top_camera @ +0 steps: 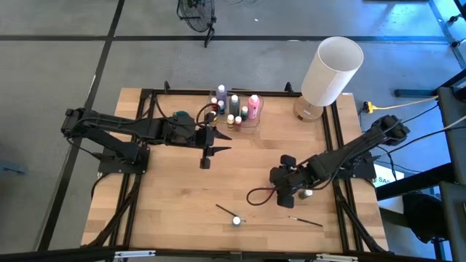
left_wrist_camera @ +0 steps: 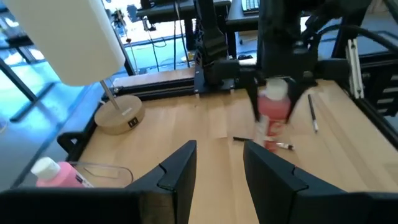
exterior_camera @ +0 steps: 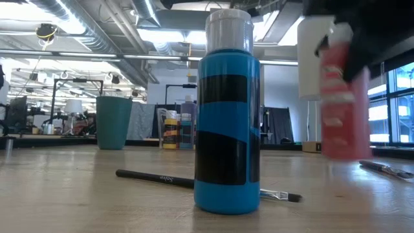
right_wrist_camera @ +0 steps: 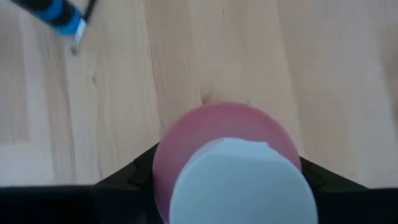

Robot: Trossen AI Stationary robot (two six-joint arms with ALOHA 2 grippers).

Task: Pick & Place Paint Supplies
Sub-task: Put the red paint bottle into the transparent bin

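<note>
The middle of the pale wooden table (top_camera: 175, 196) is open, and a gripper can pass there freely. At the far edge, the clear plastic container (top_camera: 240, 110) full of small paint bottles and the large white cylinder (top_camera: 331, 70) block the way. Near the front stand a blue paint bottle (top_camera: 237, 219) and two thin dark paintbrushes (top_camera: 305, 220).

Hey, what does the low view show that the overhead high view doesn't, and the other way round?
Only the low view shows the blue bottle's black-banded label.

Only the high view shows the left gripper hovering beside the clear container of bottles, and the white cylinder.

The low view shows the reddish bottle between the right gripper's fingers, and both show a paintbrush lying by the blue bottle.
</note>
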